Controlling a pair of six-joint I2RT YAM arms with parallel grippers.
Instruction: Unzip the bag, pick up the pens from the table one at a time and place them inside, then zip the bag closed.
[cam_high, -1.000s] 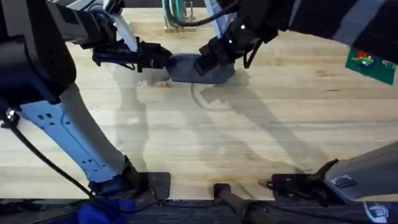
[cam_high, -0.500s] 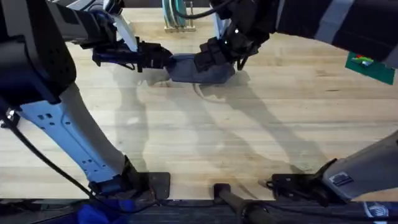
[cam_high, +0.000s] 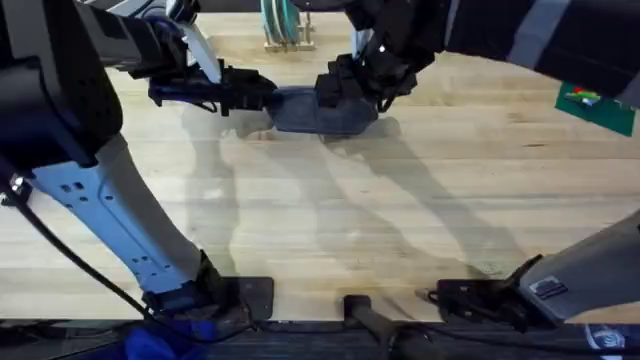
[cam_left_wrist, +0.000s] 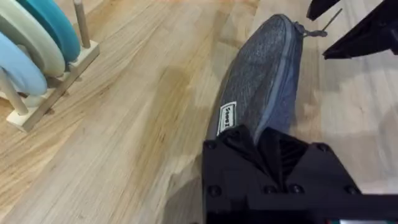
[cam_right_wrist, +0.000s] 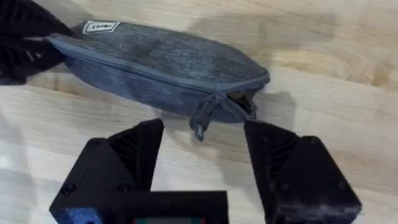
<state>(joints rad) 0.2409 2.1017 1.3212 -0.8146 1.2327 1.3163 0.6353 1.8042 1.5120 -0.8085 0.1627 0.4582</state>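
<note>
The blue-grey bag (cam_high: 318, 110) lies on the table (cam_high: 330, 220) at the far middle, its zip line partly open at the right end. My left gripper (cam_high: 252, 93) is shut on the bag's left end (cam_left_wrist: 258, 93); its fingers (cam_left_wrist: 231, 140) pinch the fabric by the white label. My right gripper (cam_high: 345, 85) hovers open over the bag's right end. In the right wrist view the dark pull tab (cam_right_wrist: 200, 121) hangs at that end, just ahead of the gap between the fingers (cam_right_wrist: 140, 146), untouched. The pens are out of view.
A wooden rack of blue and pale discs (cam_high: 285, 25) stands just behind the bag, seen close in the left wrist view (cam_left_wrist: 37, 50). A green object (cam_high: 590, 100) lies at the far right. Bare wood stretches across the near half of the table.
My right gripper has come down slightly and turned over the bag's right end. The left gripper and the bag have stayed put.
</note>
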